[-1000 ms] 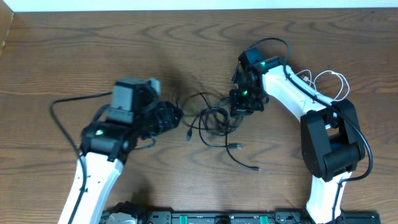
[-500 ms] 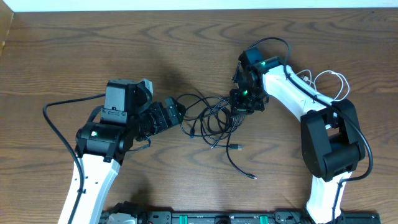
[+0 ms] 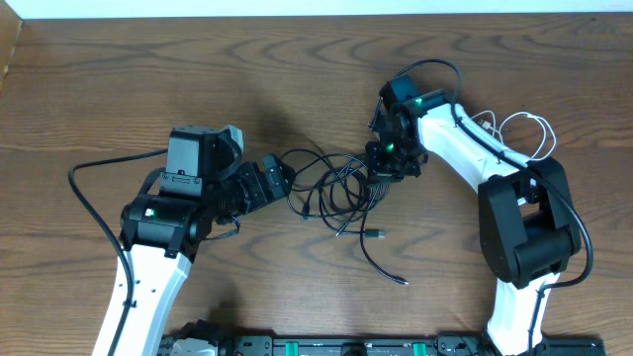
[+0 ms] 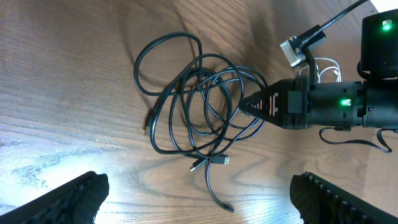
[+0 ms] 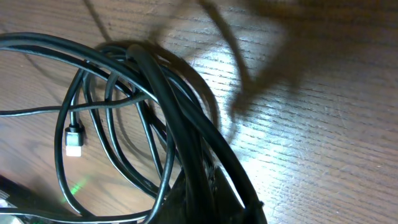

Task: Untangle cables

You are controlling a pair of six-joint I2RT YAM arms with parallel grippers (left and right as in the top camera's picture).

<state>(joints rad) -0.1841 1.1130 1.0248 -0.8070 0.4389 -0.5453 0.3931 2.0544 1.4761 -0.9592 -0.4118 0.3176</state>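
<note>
A tangle of black cables (image 3: 331, 188) lies on the wooden table between my two arms. It also shows in the left wrist view (image 4: 199, 106). My right gripper (image 3: 380, 172) is shut on the right side of the tangle. In the right wrist view its fingers (image 5: 211, 193) clamp a thick bunch of black cable strands (image 5: 155, 81). My left gripper (image 3: 280, 180) sits at the tangle's left edge; its jaws (image 4: 199, 199) are wide open and empty. One black cable end (image 3: 401, 281) trails toward the front. A white cable (image 3: 524, 133) lies loose behind the right arm.
The right arm's base (image 3: 446, 345) stands at the front right and the left arm's body (image 3: 163, 218) at the front left. A thick black robot wire (image 3: 89, 193) loops left of the left arm. The table's far edge (image 3: 297, 14) runs along the top.
Compared with a second ago, my left arm has turned and drawn back a little, and the tangle has spread toward the left. The trailing cable end slid slightly forward. Nothing moved in the last half second.
</note>
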